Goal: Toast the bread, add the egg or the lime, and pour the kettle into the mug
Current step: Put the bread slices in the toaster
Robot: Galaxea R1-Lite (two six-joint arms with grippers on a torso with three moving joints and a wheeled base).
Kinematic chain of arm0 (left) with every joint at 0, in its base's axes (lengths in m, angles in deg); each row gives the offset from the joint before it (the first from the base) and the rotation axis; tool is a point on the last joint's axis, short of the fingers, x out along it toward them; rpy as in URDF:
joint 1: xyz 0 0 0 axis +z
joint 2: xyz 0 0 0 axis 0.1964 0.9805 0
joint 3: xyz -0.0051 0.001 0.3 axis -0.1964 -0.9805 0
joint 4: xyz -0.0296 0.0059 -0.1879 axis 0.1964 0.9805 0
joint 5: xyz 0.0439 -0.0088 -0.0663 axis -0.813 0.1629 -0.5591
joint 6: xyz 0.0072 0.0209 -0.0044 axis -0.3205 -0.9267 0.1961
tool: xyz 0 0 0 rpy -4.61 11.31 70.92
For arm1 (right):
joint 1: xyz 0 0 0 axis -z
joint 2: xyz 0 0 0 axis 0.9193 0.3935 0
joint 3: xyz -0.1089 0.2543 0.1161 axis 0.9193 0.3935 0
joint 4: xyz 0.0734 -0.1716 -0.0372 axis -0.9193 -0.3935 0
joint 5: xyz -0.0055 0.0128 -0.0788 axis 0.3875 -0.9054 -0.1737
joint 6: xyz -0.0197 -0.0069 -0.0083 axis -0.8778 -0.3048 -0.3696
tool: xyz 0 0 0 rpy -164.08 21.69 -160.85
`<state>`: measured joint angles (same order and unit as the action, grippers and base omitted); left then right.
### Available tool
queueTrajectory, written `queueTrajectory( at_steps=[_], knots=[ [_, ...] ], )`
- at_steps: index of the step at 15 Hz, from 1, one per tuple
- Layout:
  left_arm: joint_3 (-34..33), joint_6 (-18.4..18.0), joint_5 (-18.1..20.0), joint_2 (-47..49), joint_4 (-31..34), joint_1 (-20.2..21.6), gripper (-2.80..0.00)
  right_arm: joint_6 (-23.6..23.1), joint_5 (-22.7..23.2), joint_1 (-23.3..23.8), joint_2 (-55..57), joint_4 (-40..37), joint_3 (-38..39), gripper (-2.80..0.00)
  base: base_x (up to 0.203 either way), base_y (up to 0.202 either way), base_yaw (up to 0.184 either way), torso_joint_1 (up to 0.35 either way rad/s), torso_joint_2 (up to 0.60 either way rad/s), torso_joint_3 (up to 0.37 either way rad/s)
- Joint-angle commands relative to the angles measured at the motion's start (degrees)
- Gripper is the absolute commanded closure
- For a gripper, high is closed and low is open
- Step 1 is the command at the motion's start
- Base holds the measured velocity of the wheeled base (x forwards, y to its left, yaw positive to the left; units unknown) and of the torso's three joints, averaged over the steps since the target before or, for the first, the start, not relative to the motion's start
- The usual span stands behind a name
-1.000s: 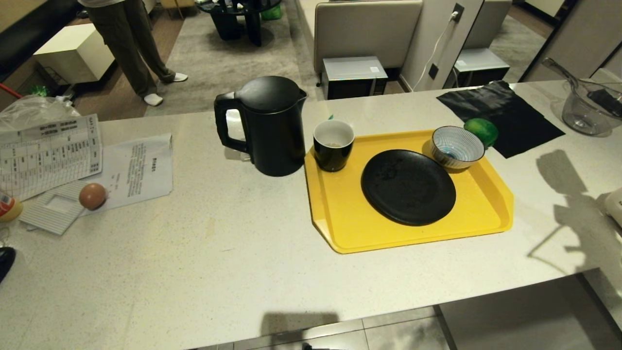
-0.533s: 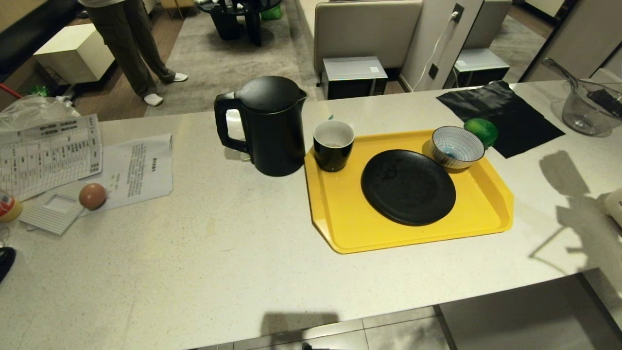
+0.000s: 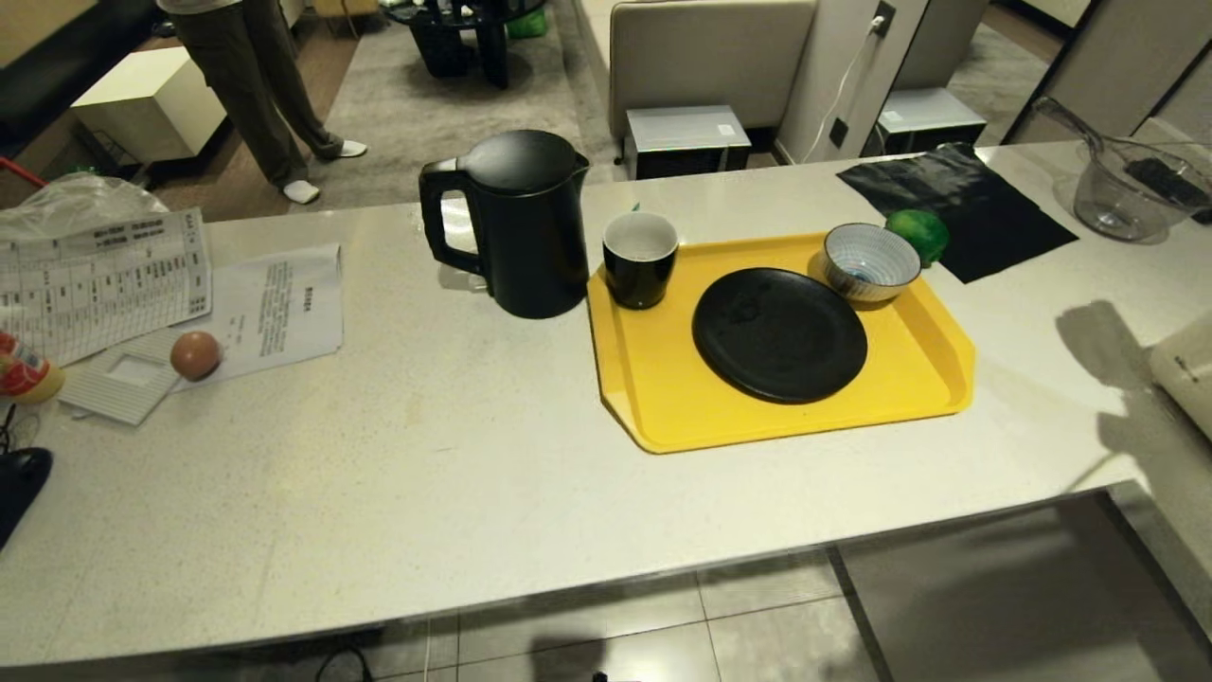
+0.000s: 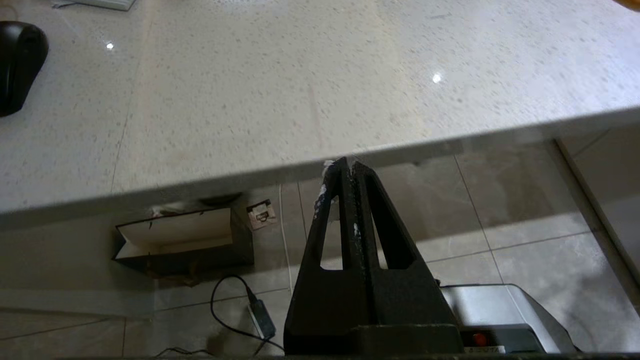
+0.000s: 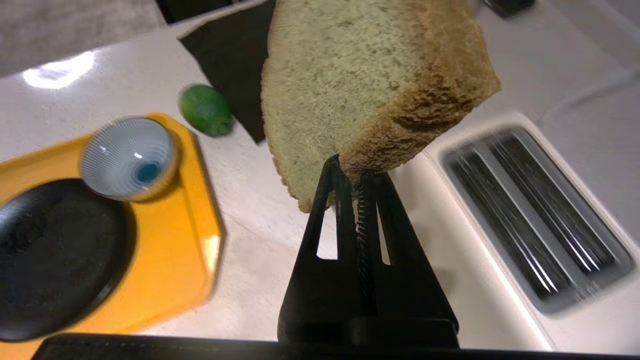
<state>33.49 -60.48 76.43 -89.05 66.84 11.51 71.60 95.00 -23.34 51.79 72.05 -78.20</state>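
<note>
The whole head view has shifted since a moment ago: the counter now sits higher in the picture, more floor shows at the near edge, and a pale corner of the toaster has come further in at the right. That is the camera moving with the robot, not the things; the kettle, the mug, the black plate and the striped bowl keep the same places relative to the yellow tray, with the lime just beyond the bowl, off the tray beside a black cloth. The egg lies far off to the left on some papers. The right hand is out of the head view, but its own camera shows it clamped on a lower corner of the bread, which hangs in the air above the counter, with the toaster's slots just to one side and below. The slots look smeared, which fits a view in motion. The left hand hovers above the counter's near edge, fingers together and holding nothing. The robot seems to be closing on the toaster, so the toasting step is under way, with the slice not yet in a slot; the egg or lime and the pouring remain to do.
</note>
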Motion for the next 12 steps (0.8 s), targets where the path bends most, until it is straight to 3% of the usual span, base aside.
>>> queueTrajectory(
  at_steps=[1, 12],
  knots=[
    [0.00, 0.11, -0.02, 0.05, 0.00, -0.01, 0.00, 0.06, 0.21, -0.07, 0.15, 0.09, 0.04, 0.00, -0.136, 0.000, -0.003, -0.011, 0.00, 0.002],
    [0.00, 0.11, -0.02, 0.05, 0.00, -0.01, 0.00, -0.29, 0.38, -0.07, 0.13, 0.17, 0.32, 0.00, -0.005, 0.000, -0.001, 0.000, 0.00, 0.000]
  ],
)
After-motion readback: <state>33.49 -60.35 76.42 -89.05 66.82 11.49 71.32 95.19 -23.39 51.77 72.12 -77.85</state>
